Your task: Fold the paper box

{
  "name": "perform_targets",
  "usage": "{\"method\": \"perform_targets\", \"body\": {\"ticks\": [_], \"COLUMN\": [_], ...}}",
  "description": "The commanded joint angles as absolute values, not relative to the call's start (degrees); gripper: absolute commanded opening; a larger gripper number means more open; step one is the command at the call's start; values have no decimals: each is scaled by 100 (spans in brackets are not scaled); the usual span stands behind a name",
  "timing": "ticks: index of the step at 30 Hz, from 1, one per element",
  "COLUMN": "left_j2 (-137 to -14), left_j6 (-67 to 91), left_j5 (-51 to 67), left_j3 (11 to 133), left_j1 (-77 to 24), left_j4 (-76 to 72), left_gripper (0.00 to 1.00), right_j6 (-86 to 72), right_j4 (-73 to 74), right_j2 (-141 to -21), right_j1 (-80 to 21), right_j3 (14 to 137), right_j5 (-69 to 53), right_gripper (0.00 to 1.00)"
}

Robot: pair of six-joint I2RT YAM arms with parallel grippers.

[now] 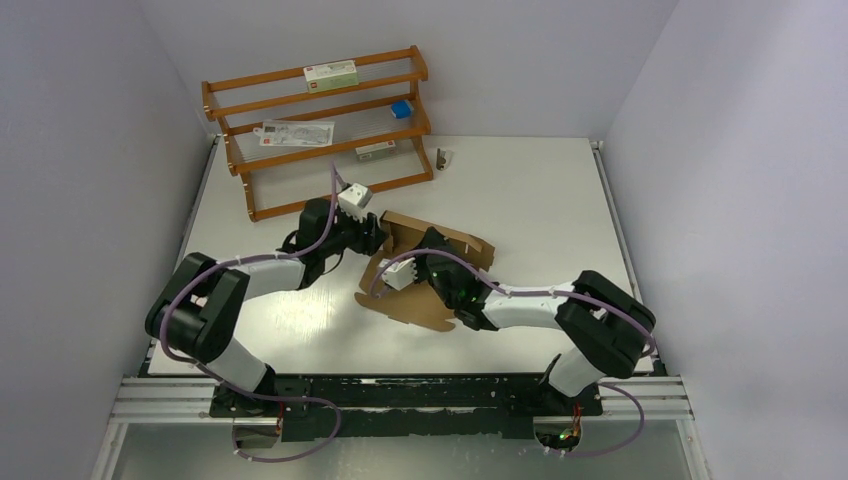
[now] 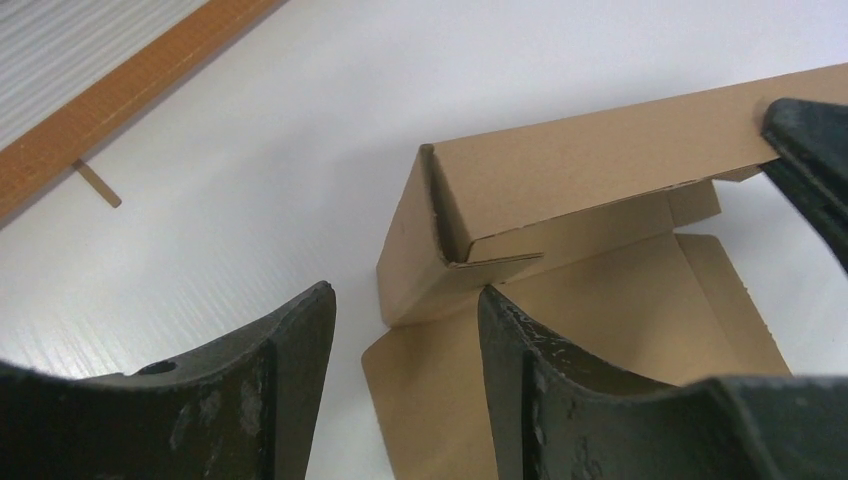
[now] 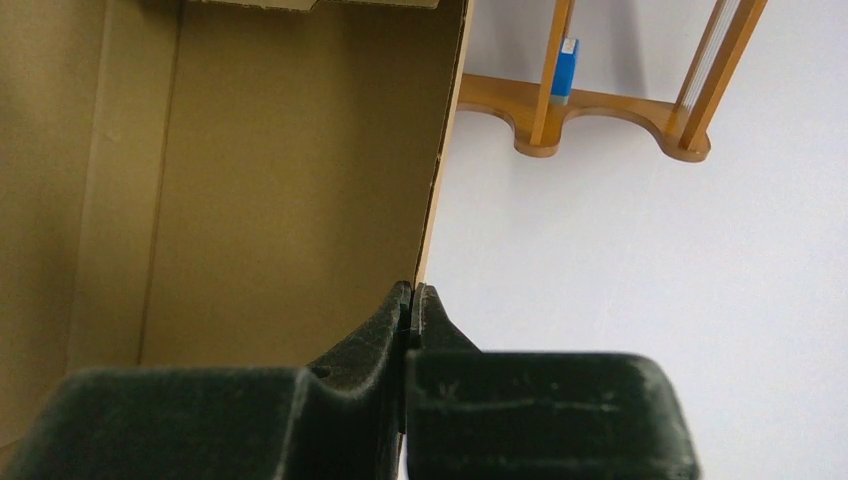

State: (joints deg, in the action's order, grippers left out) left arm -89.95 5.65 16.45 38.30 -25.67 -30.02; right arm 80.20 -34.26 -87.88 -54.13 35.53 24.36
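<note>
The paper box [image 1: 420,305] is brown cardboard, partly folded, in the middle of the table with flaps spread toward the front. In the left wrist view one raised side wall and a folded corner [image 2: 560,175] stand above the flat base. My left gripper [image 1: 378,238] is open and empty at the box's left corner; its jaws [image 2: 405,293] are in the air with nothing between them. My right gripper [image 1: 432,245] is shut on the top edge of an upright cardboard wall [image 3: 290,180], with its tips [image 3: 413,290] pinching it. One right finger shows in the left wrist view [image 2: 810,150].
A wooden rack [image 1: 320,130] stands at the back left, holding a white red-labelled carton [image 1: 330,73], a small blue box [image 1: 401,108] and a flat packet [image 1: 297,133]. A small dark object [image 1: 441,158] lies beside it. The rack's foot [image 3: 590,105] shows in the right wrist view.
</note>
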Motion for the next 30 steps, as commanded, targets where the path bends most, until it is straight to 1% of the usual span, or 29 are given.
{"method": "perform_targets", "body": {"ticks": [1, 4, 12, 23, 30], "left_j2": [-9153, -9189, -9497, -9819, -10007], "left_j6": [796, 864, 860, 620, 1117], "left_j5": [1529, 1389, 999, 881, 505], "left_j3": [3725, 3600, 3352, 3437, 3548], "left_j1": [-2652, -2687, -2707, -2698, -2707], "left_j4": [-4259, -4573, -5335, -5220, -5209], "left_gripper": [60, 60, 58, 58, 57], "right_j6": [8138, 8202, 8033, 7937, 7858], "right_j4": [-3619, -3723, -3445, -3187, -3149], "right_j2": [-9155, -9243, -9259, -9220, -9221], "right_j1": [-5534, -5546, -5558, -5562, -5563], "right_j3": [3475, 3507, 3594, 3693, 3718], "right_j5": [2319, 2347, 2261, 2199, 2092], "right_gripper": [0, 0, 0, 0, 0]}}
